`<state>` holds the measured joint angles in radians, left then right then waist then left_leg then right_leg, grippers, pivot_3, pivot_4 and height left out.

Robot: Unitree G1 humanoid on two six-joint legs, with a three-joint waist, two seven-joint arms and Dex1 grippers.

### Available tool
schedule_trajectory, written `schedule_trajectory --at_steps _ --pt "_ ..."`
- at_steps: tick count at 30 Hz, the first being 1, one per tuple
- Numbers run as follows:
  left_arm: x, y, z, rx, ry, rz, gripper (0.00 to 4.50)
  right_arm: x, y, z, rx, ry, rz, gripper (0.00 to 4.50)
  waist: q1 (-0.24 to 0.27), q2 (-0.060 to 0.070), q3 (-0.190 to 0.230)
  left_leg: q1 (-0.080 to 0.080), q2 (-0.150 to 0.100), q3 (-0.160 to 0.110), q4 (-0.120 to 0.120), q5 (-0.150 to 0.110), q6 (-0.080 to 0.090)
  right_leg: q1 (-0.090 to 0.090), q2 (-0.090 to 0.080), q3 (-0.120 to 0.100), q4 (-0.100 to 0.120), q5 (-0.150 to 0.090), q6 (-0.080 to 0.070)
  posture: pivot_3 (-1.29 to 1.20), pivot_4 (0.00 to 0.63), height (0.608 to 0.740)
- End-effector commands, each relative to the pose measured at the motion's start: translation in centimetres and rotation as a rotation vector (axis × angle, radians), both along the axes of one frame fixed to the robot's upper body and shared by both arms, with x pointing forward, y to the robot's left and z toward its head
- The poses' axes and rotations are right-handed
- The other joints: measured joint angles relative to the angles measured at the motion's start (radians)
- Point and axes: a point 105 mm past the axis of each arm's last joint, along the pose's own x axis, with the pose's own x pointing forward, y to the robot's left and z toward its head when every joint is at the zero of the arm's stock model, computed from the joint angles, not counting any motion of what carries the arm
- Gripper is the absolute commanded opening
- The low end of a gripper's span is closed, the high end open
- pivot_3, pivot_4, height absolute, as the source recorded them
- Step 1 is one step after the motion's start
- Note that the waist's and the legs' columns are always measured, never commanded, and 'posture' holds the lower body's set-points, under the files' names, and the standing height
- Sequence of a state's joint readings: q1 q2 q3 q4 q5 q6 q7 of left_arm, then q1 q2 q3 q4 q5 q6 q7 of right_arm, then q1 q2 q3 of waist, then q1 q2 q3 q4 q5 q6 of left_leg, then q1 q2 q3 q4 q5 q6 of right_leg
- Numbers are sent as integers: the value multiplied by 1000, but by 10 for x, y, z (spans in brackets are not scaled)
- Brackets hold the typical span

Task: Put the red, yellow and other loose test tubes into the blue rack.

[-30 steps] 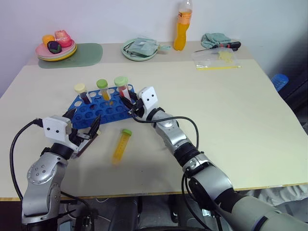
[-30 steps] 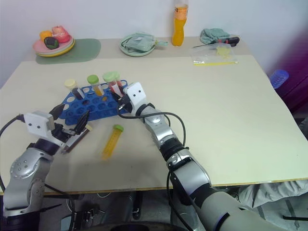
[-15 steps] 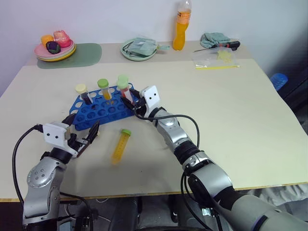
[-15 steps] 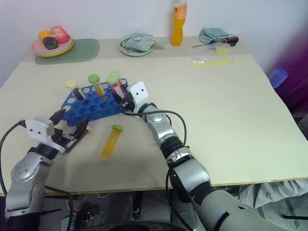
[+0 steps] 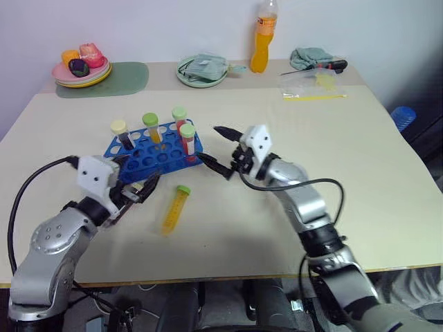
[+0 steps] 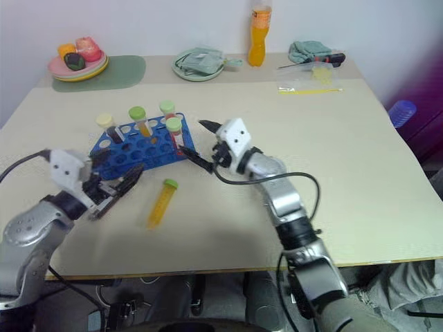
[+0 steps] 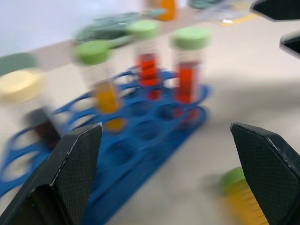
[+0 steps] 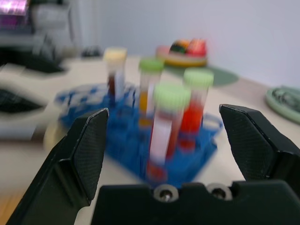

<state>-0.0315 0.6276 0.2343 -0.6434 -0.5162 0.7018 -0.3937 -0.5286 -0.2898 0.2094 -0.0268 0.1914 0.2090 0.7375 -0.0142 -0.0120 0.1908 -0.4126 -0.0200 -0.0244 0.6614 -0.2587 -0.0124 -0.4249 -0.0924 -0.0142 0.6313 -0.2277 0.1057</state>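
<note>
The blue rack [image 5: 149, 158] lies left of centre on the table. Several capped tubes stand upright in it: a dark one with a cream cap [image 5: 120, 133], a yellow one with a green cap [image 5: 151, 127] and two red ones with green caps [image 5: 187, 140]. A loose yellow tube with a green cap [image 5: 173, 209] lies flat in front of the rack. My right gripper [image 5: 211, 145] is open and empty, just right of the rack and level with the tubes. My left gripper [image 5: 140, 189] is open and empty too, low over the table, left of the lying tube [image 7: 244, 192].
Along the far edge stand a plate of fruit [image 5: 79, 70] on a green mat [image 5: 124, 75], a green plate with a cloth [image 5: 203, 70], an orange drink bottle [image 5: 261, 40], a teal cloth [image 5: 309, 55] and a plastic bag [image 5: 313, 84].
My right gripper has opened, let go of the labelled red tube, which now stands in the rack, and drawn back to the right. My left gripper has shifted right, towards the lying yellow tube.
</note>
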Motion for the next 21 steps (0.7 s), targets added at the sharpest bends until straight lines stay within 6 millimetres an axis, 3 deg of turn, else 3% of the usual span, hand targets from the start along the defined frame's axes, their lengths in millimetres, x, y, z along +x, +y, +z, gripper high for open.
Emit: schedule_trajectory --at_steps 1,4,6,8,21 --pt "-1 -23 8 145 94 -28 4500 -23 -8 15 -78 -61 113 4190 3 0 1 0 0 0 0 0 0 0 0 0 0 0 0 0 150 740" --pt "2 -29 6 255 252 -3 4500 -42 -26 15 -186 -39 208 4190 4 -1 1 1 0 0 0 0 0 1 1 0 0 0 0 0 150 740" --pt "-10 -37 -18 457 524 -146 4500 -60 -47 17 -283 10 302 4190 3 -4 3 1 0 -1 2 0 0 2 1 0 1 0 1 0 150 740" --pt "-10 -34 -23 481 587 -132 4500 -71 -56 22 -301 46 345 4190 -3 -3 3 2 0 -1 1 -1 1 4 2 1 -1 -1 1 0 150 740" --pt "-2 -41 -51 347 725 6 4500 -84 -48 20 -276 61 355 4190 20 -7 5 3 0 -1 2 -1 2 3 -1 6 0 -1 1 0 150 740"
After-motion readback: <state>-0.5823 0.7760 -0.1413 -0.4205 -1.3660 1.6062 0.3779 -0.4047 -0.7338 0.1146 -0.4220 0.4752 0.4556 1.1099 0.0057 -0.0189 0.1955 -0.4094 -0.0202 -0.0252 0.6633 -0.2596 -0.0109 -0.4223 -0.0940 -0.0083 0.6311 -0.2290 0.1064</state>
